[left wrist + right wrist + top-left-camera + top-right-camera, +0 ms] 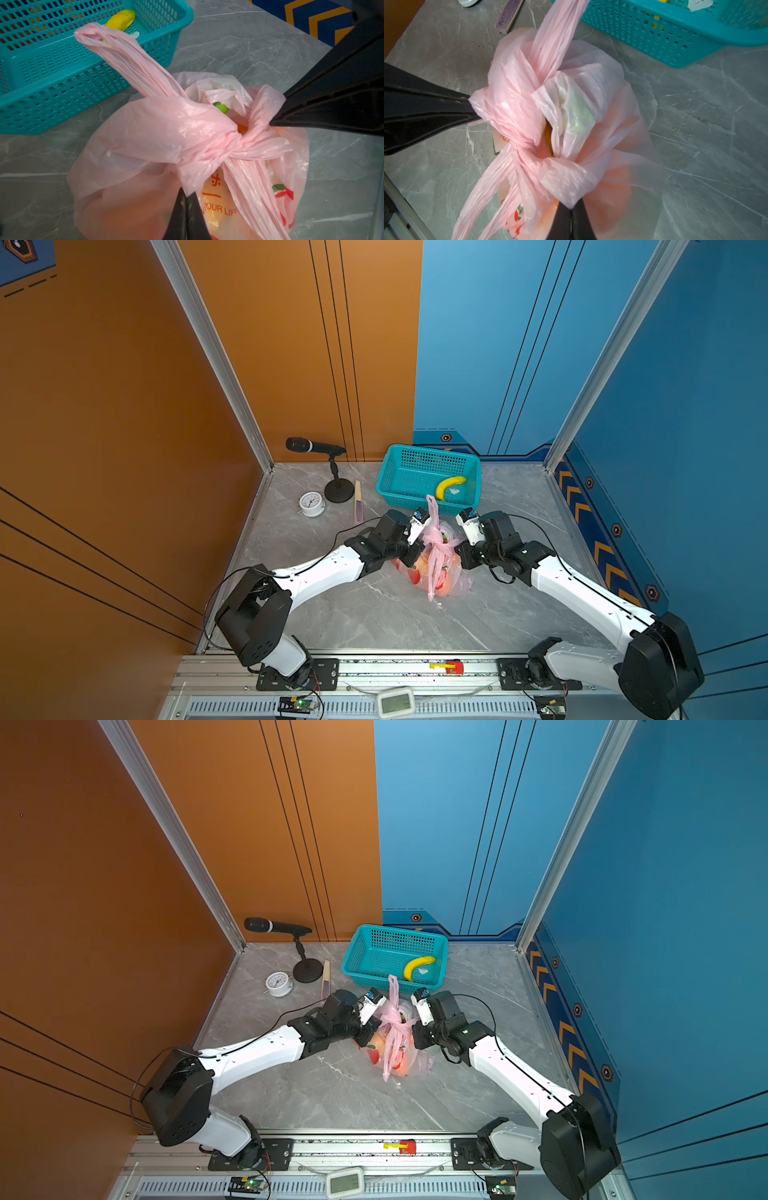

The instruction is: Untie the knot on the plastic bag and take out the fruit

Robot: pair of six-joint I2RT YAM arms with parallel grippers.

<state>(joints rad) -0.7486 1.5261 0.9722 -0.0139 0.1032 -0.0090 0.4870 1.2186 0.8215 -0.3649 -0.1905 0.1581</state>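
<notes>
The left gripper (187,195) is pinched closed on a fold of the plastic bag (133,162). Its two black fingers (178,220) are pressed together, with pink film caught at their tips just beside the knot (226,153). The right gripper (571,205) is likewise clamped tight on a fold of film on the opposite side of the knot. Each wrist view also shows the other gripper's black tip biting into the bag from the side. In both top views the two arms mirror each other. Each white forearm runs from a black joint near the front rail forward and inward over the table (374,614), and each wrist bends down. The grippers thus meet the bag from left and right, close together with the knot between them. The bag sits on the grey marble table between the arms, just in front of the teal basket (387,472). The knot is tied on top of the bag; one handle loop (432,506) sticks up toward the basket and another trails toward the front rail. The fruit (616,187) is inside the bag, showing as orange and green shapes through the film. A banana (449,485) lies in the basket.
</notes>
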